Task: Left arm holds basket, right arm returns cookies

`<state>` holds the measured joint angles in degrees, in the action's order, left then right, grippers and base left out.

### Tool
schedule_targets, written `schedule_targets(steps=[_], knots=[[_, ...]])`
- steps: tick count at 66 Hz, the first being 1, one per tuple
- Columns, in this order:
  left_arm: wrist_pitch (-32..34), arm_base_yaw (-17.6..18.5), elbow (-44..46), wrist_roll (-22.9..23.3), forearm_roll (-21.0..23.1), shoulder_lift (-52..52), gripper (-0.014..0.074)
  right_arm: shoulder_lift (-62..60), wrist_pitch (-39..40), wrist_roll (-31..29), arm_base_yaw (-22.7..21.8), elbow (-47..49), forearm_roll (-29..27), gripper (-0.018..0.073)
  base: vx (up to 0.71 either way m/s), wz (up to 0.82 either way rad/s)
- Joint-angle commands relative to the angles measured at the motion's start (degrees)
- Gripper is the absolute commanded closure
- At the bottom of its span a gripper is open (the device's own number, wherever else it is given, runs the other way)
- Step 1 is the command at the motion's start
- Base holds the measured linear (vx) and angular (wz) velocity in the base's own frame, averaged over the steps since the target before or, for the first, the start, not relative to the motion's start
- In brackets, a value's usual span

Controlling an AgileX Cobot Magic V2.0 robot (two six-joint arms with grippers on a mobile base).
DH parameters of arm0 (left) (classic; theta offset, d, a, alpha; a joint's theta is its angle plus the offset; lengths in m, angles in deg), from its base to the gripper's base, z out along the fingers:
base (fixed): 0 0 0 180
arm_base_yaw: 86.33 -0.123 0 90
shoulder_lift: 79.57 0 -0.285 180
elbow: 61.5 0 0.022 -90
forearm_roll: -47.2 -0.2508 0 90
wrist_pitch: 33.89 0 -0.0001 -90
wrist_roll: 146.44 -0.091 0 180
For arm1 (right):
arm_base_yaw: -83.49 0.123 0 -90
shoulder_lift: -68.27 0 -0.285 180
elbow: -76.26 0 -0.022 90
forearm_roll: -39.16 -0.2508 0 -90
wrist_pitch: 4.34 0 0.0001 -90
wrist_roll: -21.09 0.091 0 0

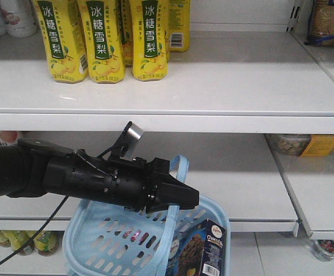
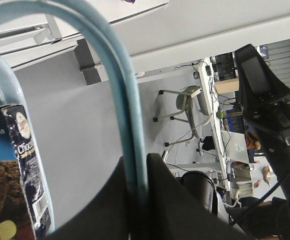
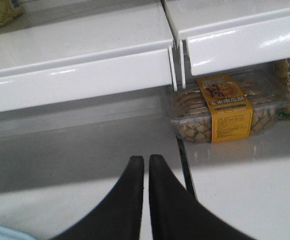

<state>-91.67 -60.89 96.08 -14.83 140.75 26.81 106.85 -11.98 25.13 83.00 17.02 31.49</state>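
Note:
My left gripper [image 1: 191, 198] is shut on the looped handles [image 1: 176, 227] of the light blue basket [image 1: 92, 238], which hangs below it in front of the shelves. In the left wrist view a blue handle [image 2: 116, 85] runs up from between the shut jaws of the left gripper [image 2: 137, 165]. The dark navy cookies box [image 1: 206, 252] stands upright in the basket's right corner, and its side [image 2: 27, 165] shows at the left of the left wrist view. My right gripper [image 3: 145, 161] is shut with nothing in it, above the white middle shelf [image 3: 85, 150].
Yellow drink cartons [image 1: 103, 40] stand on the upper shelf [image 1: 212, 86]. A clear tray of biscuits with a yellow label [image 3: 225, 107] lies on the right-hand shelf, close ahead of the right gripper. Bottles sit on the bottom shelf at the left.

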Motion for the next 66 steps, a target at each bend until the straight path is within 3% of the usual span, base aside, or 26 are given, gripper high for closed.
schedule_targets(steps=[1,19,38,50,66], knots=[[1.8,-0.4,2.0,-3.4,5.4,-2.9,0.0599,1.9,4.8,-0.2,-0.1,2.1,-0.4,0.0562,0.0,0.0],[1.8,-0.4,2.0,-3.4,5.4,-2.9,0.0599,2.7,3.0,-0.2,-0.1,2.1,-1.6,0.0491,0.0,0.0],[1.8,-0.4,2.0,-3.4,5.4,-2.9,0.0599,2.7,-2.2,-0.5,1.1,2.1,-11.1,0.0244,0.0,0.0],[1.8,-0.4,2.0,-3.4,5.3,-2.9,0.0599,2.7,-2.8,-1.5,7.7,2.1,-15.8,0.013,0.0,0.0],[1.8,-0.4,2.0,-3.4,5.3,-2.9,0.0599,8.4,-8.4,-1.9,19.8,2.1,-21.8,0.0115,0.0,0.0]])
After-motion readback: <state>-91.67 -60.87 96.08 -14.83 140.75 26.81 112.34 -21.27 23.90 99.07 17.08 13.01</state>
